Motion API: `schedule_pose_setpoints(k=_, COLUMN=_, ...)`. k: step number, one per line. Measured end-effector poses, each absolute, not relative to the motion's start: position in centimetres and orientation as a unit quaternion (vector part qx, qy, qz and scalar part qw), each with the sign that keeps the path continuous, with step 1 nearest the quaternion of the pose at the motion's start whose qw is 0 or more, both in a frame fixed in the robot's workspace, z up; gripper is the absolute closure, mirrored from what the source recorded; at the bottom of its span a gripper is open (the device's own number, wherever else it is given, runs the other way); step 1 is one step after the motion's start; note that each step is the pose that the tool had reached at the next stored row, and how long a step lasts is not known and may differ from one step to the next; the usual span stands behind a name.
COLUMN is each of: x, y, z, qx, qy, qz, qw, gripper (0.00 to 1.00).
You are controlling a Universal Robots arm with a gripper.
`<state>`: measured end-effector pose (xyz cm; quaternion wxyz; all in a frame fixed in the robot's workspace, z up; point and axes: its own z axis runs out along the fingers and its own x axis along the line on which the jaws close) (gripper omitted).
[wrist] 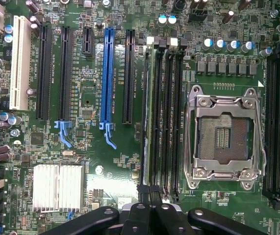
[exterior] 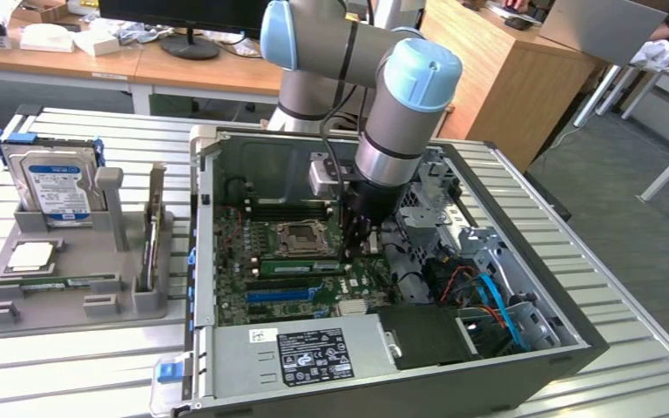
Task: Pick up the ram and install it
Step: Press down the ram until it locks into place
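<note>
With its fingers closed together, the hand (wrist: pixel 149 208) hovers over the ram (wrist: pixel 148 117), which stands edge-up in a motherboard (wrist: pixel 90 161) slot beside the CPU socket (wrist: pixel 225 134); it looks light, stiff, fragile, best gripped along its top edge.

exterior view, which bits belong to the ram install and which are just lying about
Job: ram, in one of the black ram slots; gripper, at the ram's end.
Lying about: hard drive, CPU chip, grey holder.
</note>
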<state>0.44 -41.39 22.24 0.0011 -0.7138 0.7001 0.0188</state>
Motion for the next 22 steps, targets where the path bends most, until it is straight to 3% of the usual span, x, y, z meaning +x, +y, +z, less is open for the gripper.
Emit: schedule_pose_setpoints(k=22, x=0.4, y=-41.4, z=24.8, qx=-0.714, qy=0.700, qz=0.019, qw=0.001, gripper=0.90)
